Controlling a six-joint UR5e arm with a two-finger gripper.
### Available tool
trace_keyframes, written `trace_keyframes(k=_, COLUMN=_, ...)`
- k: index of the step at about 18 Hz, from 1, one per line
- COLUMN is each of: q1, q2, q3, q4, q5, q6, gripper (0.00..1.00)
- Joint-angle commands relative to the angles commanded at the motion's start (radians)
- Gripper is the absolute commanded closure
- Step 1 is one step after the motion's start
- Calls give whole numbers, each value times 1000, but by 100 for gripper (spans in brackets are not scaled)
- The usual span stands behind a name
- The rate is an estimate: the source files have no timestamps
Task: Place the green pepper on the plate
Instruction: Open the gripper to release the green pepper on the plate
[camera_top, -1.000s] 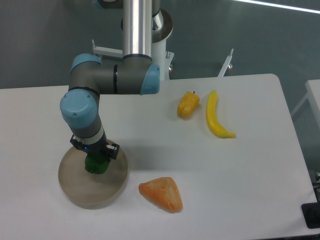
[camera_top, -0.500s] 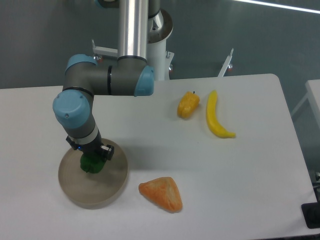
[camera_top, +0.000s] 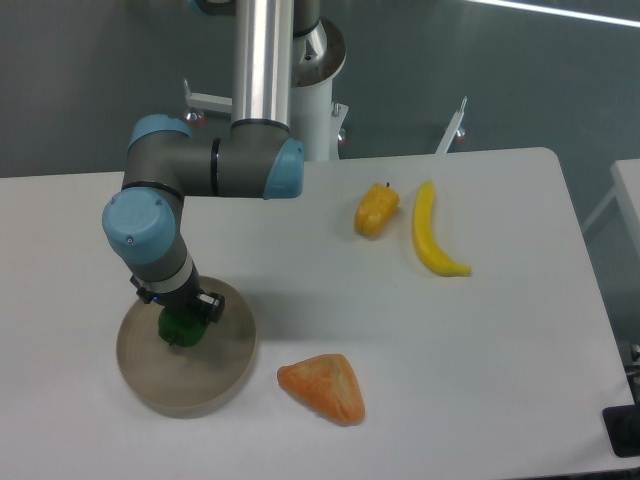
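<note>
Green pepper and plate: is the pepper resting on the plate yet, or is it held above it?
Cannot tell. In the fixed camera view the green pepper sits under the pincer, over the plate, but the angle hides whether its underside touches.

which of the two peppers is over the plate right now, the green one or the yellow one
The small glossy dark-green pepper, under the gripper, over the round beige-grey plate. The small yellow-orange pepper lies far off on the table beside the banana.

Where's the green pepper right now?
The green pepper is at the lower left of the camera view, over the plate under the gripper, left of the orange wedge.
</note>
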Motion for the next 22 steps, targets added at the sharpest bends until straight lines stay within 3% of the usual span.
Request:
trace_keyframes(k=19, q1=0, q2=-18, q3=0, q4=3, q5=0, q6=-2, gripper=61)
trace_keyframes(k=20, q1=2, q2=-18, q3=0, q4=3, q5=-2, q6=-2, gripper=57)
trace_keyframes(k=22, q1=2, q2=-18, q3=0, q4=5, q5=-2, q6=-2, gripper=34)
